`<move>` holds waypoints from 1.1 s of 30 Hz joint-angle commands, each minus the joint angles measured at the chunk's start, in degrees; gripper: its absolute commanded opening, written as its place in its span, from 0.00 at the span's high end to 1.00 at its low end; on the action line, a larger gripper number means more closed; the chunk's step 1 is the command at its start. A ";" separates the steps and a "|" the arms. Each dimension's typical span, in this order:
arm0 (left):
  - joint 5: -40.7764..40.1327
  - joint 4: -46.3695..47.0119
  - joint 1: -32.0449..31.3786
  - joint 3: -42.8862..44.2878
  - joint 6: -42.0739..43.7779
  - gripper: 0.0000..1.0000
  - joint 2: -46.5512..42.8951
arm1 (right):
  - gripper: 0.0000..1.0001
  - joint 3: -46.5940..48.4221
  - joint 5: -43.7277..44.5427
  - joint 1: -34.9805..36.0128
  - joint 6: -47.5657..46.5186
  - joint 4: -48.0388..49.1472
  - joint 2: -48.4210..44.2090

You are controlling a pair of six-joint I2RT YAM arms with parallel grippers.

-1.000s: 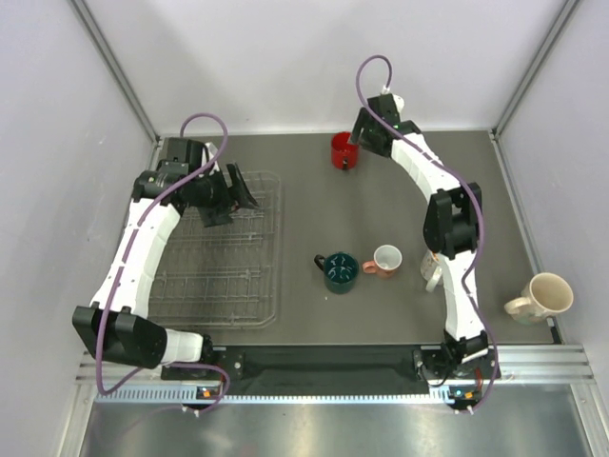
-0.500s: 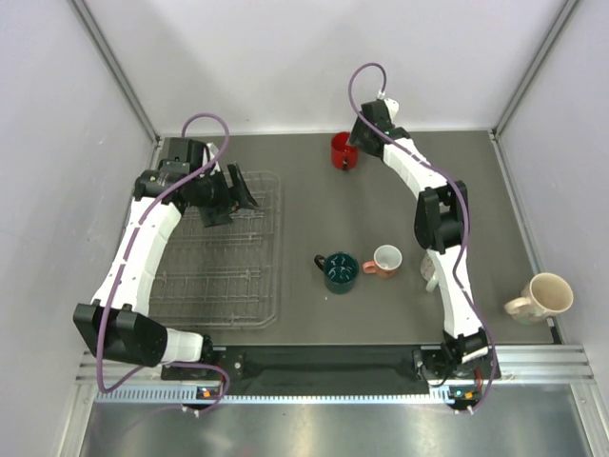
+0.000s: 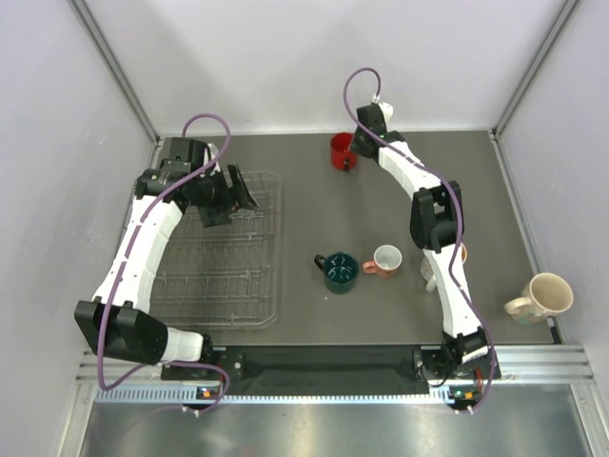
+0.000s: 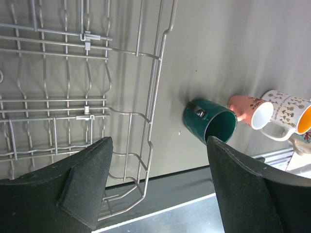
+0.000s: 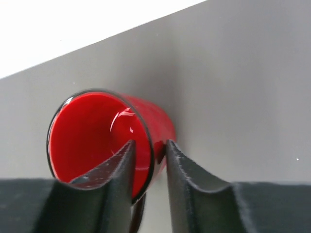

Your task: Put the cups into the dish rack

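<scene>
step: grasping red mug | right gripper jaws narrow, mug wall between them, grip unclear | next: pinch firmly, lift

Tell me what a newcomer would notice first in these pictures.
The red mug at the far middle of the table stands out, with the right gripper straddling its rim, one finger inside and one outside. On the left, the wire dish rack holds no cups, and the left gripper hangs open above it. A dark green mug and a pink mug sit side by side mid-table.
</scene>
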 commanded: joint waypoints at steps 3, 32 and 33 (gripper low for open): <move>0.07 0.53 0.34 2.40 0.88 0.17 0.53 | 0.81 1.26 -1.90 0.54 3.63 2.12 -0.32; 28.09 18.54 0.25 4.07 -3.85 0.16 3.17 | 1.00 -45.04 -45.90 -4.91 27.44 33.04 -41.17; 29.85 19.68 0.16 4.16 -5.34 0.15 3.43 | 1.00 -46.90 -47.41 -4.91 28.76 35.49 -42.50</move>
